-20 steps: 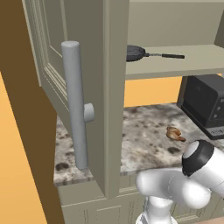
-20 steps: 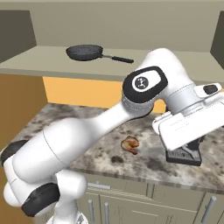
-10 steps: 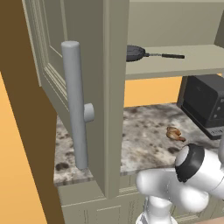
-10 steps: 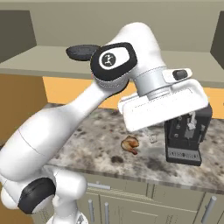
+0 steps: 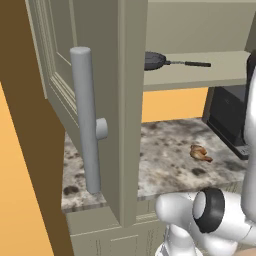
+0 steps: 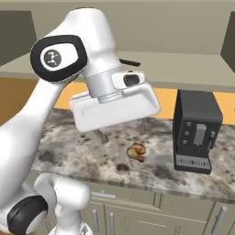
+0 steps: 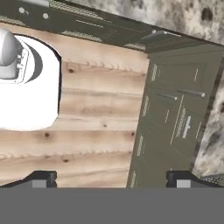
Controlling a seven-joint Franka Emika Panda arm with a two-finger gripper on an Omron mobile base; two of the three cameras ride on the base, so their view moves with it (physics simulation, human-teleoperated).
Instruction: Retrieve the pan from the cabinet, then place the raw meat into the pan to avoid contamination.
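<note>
Cabinet (image 5: 95,75) open, door swung toward the left base camera, long grey bar handle (image 5: 86,120) upright on its panel. Pan (image 5: 155,60) resting on the cabinet's lower shelf (image 5: 220,70), thin straight handle pointing right along the shelf; in the right base view mostly hidden behind the arm, only the tip of that handle peeking out. Raw meat (image 6: 137,151) lying on the speckled granite tabletop (image 6: 82,156) below the shelf, well apart from the pan, near but not touching the black coffee machine (image 6: 196,131) to its right. Same piece seen in the left base view at (image 5: 200,152), with the dark machine at the right edge.

Hand (image 6: 121,131) hanging over the floor in front of the tabletop, just left of and above the meat, released and spread wide, nothing between the two dark fingers (image 6: 143,125). From the hand view, fingertips (image 7: 43,178) set far apart, looking down at wooden floor (image 7: 96,109) and beige lower cabinet fronts (image 7: 175,113) beneath the tabletop edge.
</note>
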